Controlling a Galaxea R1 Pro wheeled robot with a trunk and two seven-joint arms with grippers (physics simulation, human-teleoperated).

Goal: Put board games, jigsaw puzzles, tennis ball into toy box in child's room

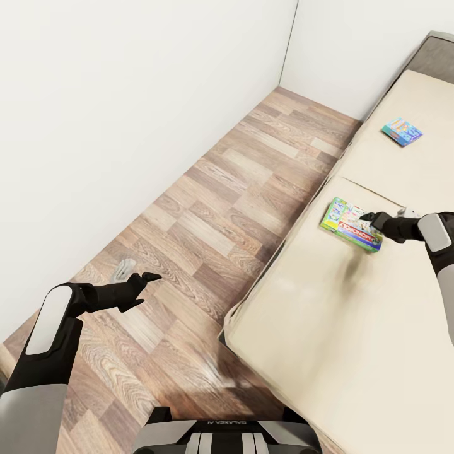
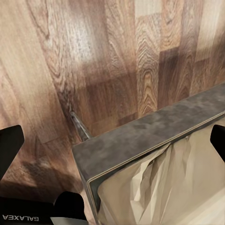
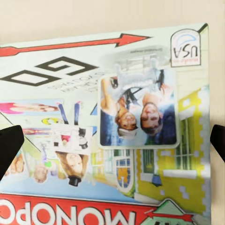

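Left hand point(image 1: 146, 279): released, over the plank floor point(image 1: 208, 208) beside the bed point(image 1: 353, 315). Right hand point(image 1: 367, 219): fingers spread, above the Monopoly box point(image 1: 350, 225) lying flat on the bed. Blue game box point(image 1: 401, 132): farther up the mattress, well apart.

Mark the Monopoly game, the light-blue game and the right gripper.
Monopoly game point(image 1: 351, 224): head view, middle of its lid.
light-blue game point(image 1: 401, 132): head view, centre of its top face.
right gripper point(image 1: 366, 219): head view, at the fingertips over the Monopoly game.
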